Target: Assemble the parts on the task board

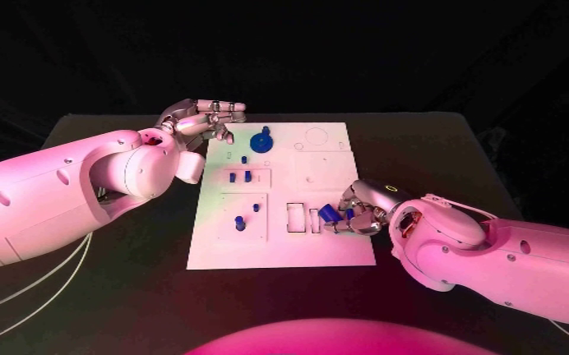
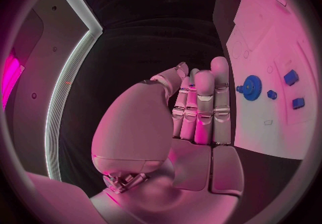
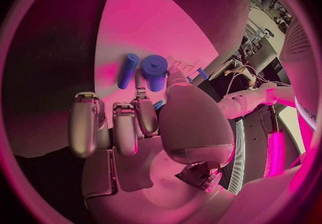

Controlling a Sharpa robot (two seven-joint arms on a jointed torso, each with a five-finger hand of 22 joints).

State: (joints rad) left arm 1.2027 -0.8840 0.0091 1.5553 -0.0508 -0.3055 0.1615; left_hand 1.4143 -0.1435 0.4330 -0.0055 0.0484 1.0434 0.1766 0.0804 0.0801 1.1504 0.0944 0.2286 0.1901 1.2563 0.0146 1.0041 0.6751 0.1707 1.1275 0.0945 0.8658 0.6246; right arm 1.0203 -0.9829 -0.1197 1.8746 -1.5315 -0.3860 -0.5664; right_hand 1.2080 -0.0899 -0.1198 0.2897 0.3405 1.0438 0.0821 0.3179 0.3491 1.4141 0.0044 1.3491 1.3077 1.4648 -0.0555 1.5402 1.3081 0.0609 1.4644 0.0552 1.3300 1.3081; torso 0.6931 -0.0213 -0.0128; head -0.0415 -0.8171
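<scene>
The white task board (image 1: 282, 244) lies mid-table. On it I see a blue gear (image 1: 262, 140), two small blue blocks (image 1: 239, 177) in a recess, and a blue peg (image 1: 241, 223) in the near-left recess. My right hand (image 1: 365, 209) hovers over the board's near right part and pinches a blue cylindrical part (image 1: 330, 215) between thumb and finger, next to two narrow slots (image 1: 305, 218). The right wrist view shows that part (image 3: 154, 71) at the fingertips, with the peg (image 3: 127, 70) beyond. My left hand (image 1: 209, 117) hovers at the board's far left corner, fingers straight, holding nothing (image 2: 201, 106).
The black table (image 1: 118, 273) surrounds the board on all sides. In the left wrist view the gear (image 2: 252, 87) and small blue blocks (image 2: 290, 77) lie just past my left fingertips. White cables (image 1: 48, 277) hang by the left arm.
</scene>
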